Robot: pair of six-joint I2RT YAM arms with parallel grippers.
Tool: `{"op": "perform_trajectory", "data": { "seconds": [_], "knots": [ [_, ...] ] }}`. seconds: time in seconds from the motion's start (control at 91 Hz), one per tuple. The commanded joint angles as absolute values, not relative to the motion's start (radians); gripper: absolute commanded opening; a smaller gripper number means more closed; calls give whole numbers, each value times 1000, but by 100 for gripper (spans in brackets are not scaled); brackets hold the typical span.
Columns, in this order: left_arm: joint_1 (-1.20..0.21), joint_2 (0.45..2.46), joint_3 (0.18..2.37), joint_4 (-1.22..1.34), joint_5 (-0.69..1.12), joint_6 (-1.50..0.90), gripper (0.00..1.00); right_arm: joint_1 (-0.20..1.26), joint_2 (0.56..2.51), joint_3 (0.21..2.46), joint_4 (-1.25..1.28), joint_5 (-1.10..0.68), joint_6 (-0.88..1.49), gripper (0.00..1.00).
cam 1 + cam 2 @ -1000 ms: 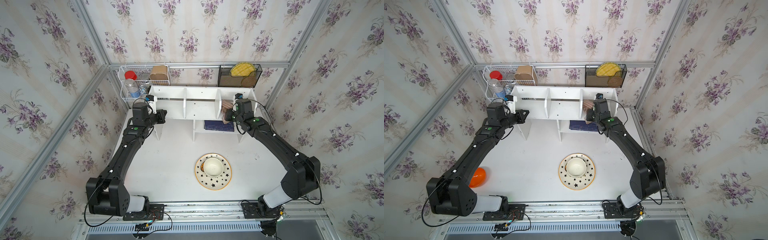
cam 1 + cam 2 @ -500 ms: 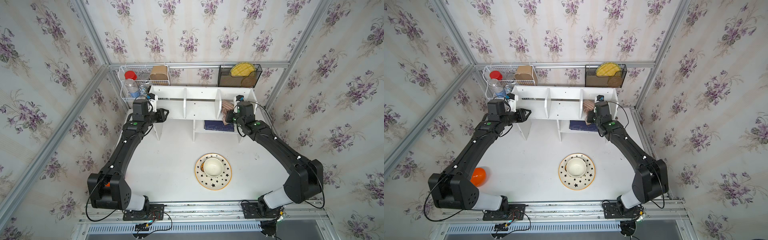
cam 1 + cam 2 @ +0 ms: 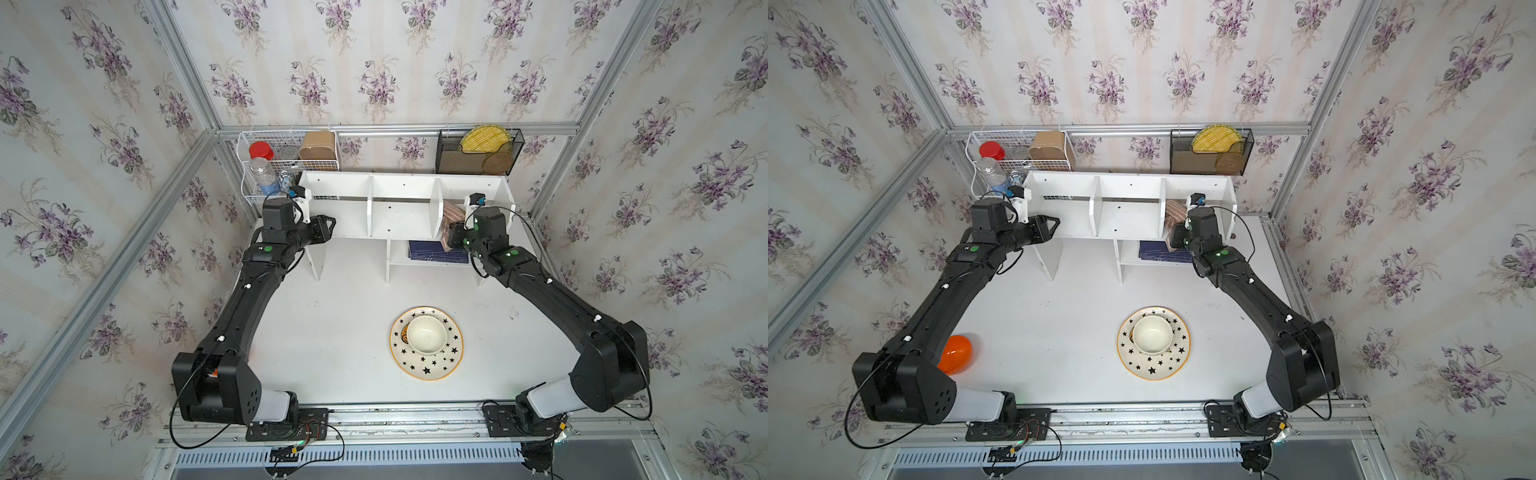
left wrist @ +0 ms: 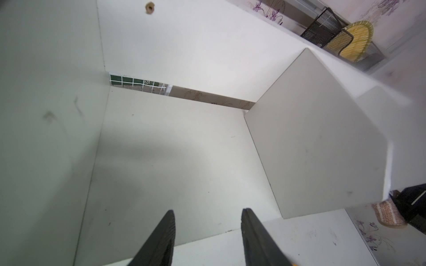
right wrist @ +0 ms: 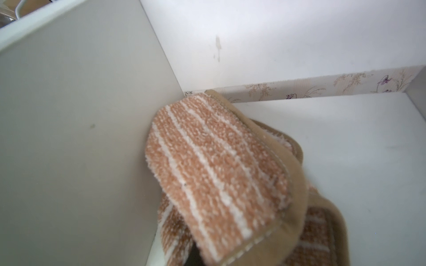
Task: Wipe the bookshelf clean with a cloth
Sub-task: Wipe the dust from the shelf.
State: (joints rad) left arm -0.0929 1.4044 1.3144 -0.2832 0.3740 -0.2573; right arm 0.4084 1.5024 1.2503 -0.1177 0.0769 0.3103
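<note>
The left pincer (image 4: 207, 210) stood partway open, nothing between its fingers, poised at the mouth of the left compartment of the bookshelf (image 3: 401, 216). Over on the other side, the right pincer (image 3: 451, 232) was clamped tight on the cloth (image 5: 219, 172), fingertips buried in fabric. The cloth bunched ahead of that pincer in the right compartment, pressed against the divider (image 5: 80, 115).

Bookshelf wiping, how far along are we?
Done: the cloth is picked up, in the shut right gripper. In hand: it's against the divider in the bookshelf right compartment. Left: grey marks in the left compartment, where the open left gripper waits empty.
</note>
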Motion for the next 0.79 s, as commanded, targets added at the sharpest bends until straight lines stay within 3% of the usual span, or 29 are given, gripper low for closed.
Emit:
{"op": "perform_trajectory", "data": {
  "seconds": [0.0, 0.275, 0.582, 0.78],
  "knots": [
    [-92, 1381, 1298, -242, 364, -212, 50, 408, 1515, 1261, -252, 64, 314, 0],
    [-92, 1364, 1233, -174, 353, -211, 50, 408, 1545, 1371, -320, 71, 328, 0],
    [-95, 1352, 1197, -96, 384, -277, 42, 418, 1588, 1426, -360, 9, 407, 0],
    [-97, 1326, 1168, -53, 382, -280, 41, 406, 1547, 1452, -471, 192, 383, 0]
  ]
}}
